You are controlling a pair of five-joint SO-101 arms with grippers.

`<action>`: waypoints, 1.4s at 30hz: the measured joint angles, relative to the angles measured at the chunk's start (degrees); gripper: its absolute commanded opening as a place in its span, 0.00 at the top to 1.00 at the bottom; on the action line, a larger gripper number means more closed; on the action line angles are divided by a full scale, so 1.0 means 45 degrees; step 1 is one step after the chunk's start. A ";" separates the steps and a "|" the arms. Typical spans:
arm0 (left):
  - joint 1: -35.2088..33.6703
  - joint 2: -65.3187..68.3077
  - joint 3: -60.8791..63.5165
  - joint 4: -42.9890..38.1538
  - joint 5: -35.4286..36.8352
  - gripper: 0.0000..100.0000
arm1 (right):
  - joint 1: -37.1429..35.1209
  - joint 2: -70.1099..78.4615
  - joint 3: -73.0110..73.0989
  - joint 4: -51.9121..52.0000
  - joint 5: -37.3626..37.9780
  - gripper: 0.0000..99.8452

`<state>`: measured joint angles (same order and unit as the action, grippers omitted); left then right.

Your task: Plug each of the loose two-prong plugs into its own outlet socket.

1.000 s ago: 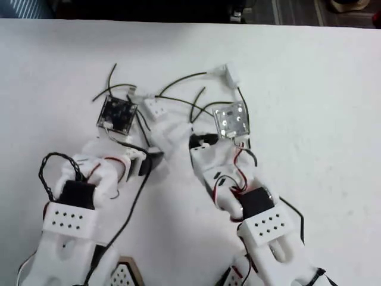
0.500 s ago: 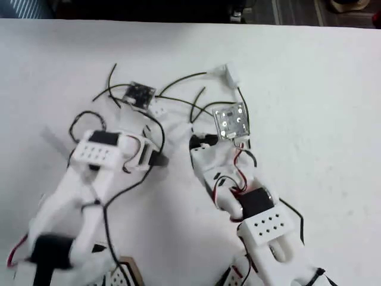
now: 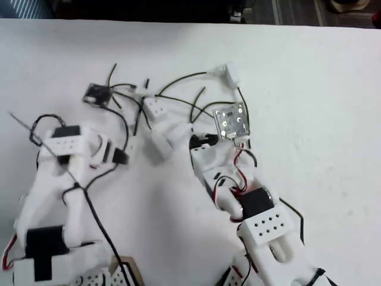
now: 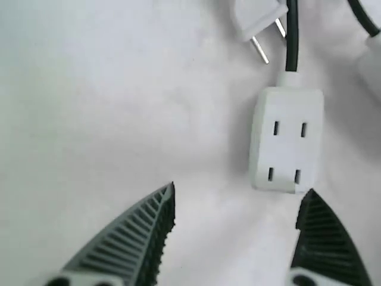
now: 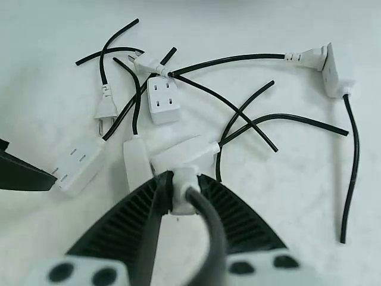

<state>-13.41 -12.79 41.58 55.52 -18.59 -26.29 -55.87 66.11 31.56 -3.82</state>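
So the left hand is spread wide open with nothing in it, hovering over the white surface. Just off one of its dark ribbed fingers lies a white rectangular outlet block, flat on the surface with two pairs of slots facing up. A black cord comes out of its far end. Right beside that cord is a loose white two-prong plug, metal prongs bare, not in any socket.

The right hand is clamped tight on a white plug body, with a black cable running back along the fingers. Ahead of it is the tangle. There's a small white square socket block with its slots up, and a white angled plug well off to the side on a long cord. In the high view the whole pile sits just beyond the two hands, roughly between them.
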 measured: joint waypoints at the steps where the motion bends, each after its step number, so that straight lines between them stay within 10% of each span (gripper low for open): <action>1: 0.0000 -0.0332 0.0000 0.0137 -0.0020 0.68 | 0.0000 0.0000 0.0000 0.0000 0.0000 0.98; 42: 0.3028 0.1231 -0.1465 -0.0117 -0.3868 0.83 | 0.0000 0.0000 0.0000 0.0000 0.0000 0.98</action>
<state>0.22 -7.25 34.99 54.99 -36.00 -26.29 -55.87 66.11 31.56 -3.82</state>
